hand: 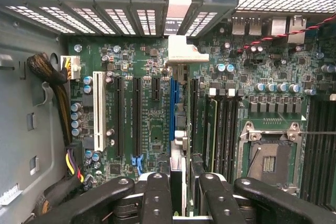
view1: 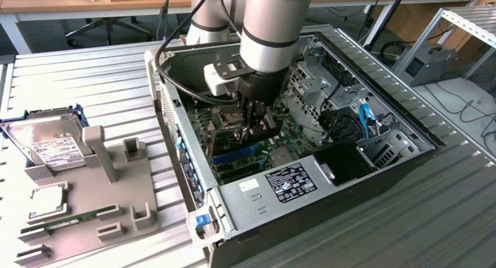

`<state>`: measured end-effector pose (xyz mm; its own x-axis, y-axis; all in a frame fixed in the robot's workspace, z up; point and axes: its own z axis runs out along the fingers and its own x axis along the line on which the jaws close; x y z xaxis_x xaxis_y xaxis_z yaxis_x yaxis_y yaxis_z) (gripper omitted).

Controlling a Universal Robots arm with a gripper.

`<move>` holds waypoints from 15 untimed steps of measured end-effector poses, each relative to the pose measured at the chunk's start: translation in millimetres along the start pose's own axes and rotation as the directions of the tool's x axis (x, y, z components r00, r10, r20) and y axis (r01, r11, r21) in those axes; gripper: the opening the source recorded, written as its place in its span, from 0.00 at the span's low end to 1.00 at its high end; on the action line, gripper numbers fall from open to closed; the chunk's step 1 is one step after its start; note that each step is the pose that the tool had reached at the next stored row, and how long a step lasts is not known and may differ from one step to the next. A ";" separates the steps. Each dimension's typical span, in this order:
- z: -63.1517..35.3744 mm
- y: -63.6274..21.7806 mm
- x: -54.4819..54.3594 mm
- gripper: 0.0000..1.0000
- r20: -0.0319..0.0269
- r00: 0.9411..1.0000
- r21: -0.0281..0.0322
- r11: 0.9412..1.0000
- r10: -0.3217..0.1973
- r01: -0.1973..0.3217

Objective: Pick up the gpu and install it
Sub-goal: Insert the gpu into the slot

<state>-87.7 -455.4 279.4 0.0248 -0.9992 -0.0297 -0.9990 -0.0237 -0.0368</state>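
Left of the table: a grey plastic parts holder [view1: 93,204] lies near the exterior view's left edge of the ribbed metal table [view1: 93,82], carrying a silver hard drive with a white label [view1: 48,145] and a slim green memory stick [view1: 69,219].
Case: an open black desktop computer case [view1: 310,181] lies on its side at the middle of the table, its green motherboard [hand: 152,124] facing up.
Hand: the black two-fingered hand [view1: 257,124] hangs inside the case, just above the board; its fingers [hand: 157,198] stand partly closed on a thin card held between them.
GPU: the thin dark circuit card with a silvery metal bracket [hand: 177,98] is in the hand's grip, standing edge-on over the board.
Long axis: in the wrist view the card runs straight away from the hand, its bracket end [hand: 181,51] reaching the row of rear slot openings [hand: 105,19] in the case wall.
Key relation: the card's lower edge lies directly along the blue expansion slot [hand: 171,106], parallel to it and to the dark slots beside it; I cannot tell whether the edge is touching the slot or seated in it.
Judgement: the card looks lined up with the slot, so the fit seems to turn on a straight push down along that line.
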 end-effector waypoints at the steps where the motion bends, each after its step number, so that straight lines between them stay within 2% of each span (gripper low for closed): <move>1: 0.0 0.3 0.0 0.26 0.000 1.000 0.000 1.000 0.000 0.000; 15: 0.4 5.9 -0.1 0.26 0.000 1.000 0.000 1.000 0.000 0.000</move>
<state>-93.6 -455.4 278.9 0.0249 -0.9992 -0.0297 -0.9990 -0.0238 -0.0368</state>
